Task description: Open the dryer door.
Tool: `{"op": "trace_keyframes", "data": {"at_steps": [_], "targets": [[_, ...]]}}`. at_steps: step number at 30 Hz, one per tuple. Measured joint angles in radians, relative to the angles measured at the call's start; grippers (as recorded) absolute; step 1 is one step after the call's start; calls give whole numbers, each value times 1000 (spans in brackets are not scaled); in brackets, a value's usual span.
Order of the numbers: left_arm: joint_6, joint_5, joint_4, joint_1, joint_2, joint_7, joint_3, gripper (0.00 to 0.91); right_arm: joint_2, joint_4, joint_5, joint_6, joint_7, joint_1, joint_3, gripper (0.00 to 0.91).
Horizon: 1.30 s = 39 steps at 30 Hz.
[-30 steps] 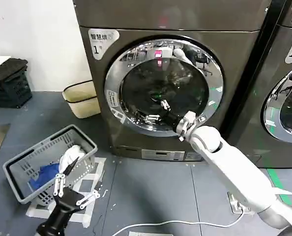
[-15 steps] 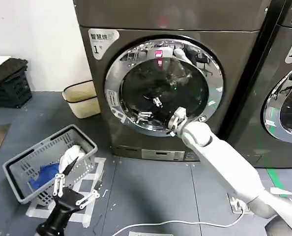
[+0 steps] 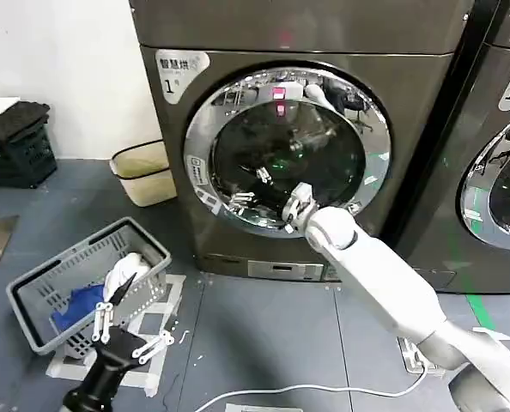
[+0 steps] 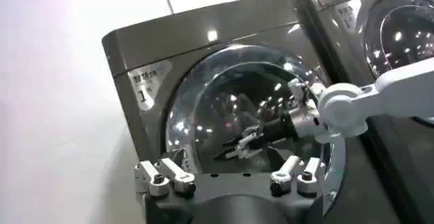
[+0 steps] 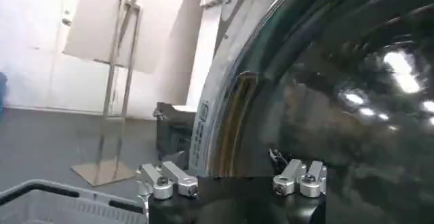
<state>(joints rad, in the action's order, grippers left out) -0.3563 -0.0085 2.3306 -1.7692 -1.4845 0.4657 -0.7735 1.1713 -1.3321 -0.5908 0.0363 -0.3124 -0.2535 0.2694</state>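
Altogether we count two machines: the dryer (image 3: 238,34) with its "1" sticker, and part of a second machine (image 3: 495,129) on its right. Closed, the dryer door (image 3: 371,184) sits flush in the dryer's front, chrome ring around dark glass. On the floor to our left stand a grey basket (image 3: 32,292) of laundry, a beige bin (image 3: 139,172) and a black crate (image 3: 15,142). Our right gripper (image 3: 259,189) reaches across the door's glass with fingers spread, grasping nothing. Our left gripper (image 3: 122,330) hangs low beside the basket, fingers splayed and empty.
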Motion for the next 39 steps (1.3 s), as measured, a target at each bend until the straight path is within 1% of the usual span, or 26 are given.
{"op": "trace_keyframes", "data": {"at_steps": [20, 39], "targets": [[-1, -4, -2, 4, -1, 0, -1, 907, 71, 71, 20, 0, -14, 42, 26, 907], [-2, -7, -5, 6, -1, 0, -2, 907, 100, 97, 1, 0, -78, 73, 65, 907]]}}
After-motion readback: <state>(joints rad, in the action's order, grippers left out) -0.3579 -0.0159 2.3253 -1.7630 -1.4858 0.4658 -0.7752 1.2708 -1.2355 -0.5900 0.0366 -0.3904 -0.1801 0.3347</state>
